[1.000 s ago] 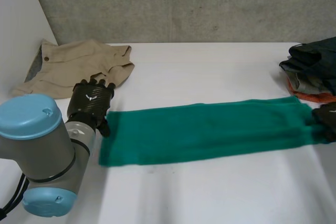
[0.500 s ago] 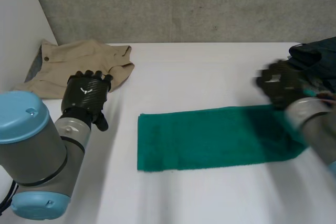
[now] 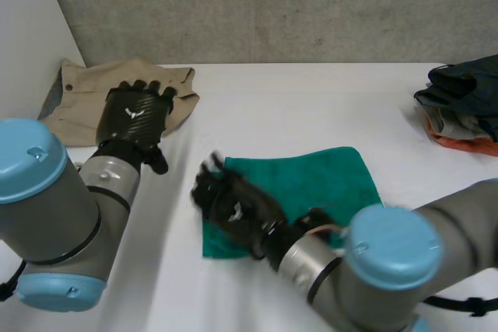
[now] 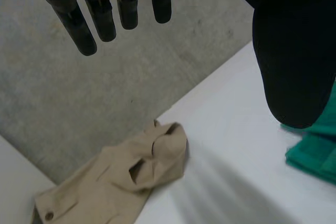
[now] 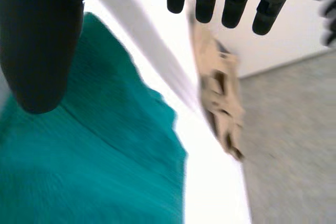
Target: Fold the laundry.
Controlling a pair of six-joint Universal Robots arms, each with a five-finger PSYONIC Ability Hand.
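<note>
green towel [image 3: 315, 179] now halved, right hand [image 3: 236, 207] across

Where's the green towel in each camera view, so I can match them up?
Head view: green towel mid table, right hand over its left end.
Left wrist view: green towel's edge beside the left hand's thumb.
Right wrist view: green towel under the right hand.
Shared landmark: the beige garment.

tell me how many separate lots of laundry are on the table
3: a green towel in the middle, a beige garment at the far left, and a stack at the right edge, which may hide more pieces.
</note>
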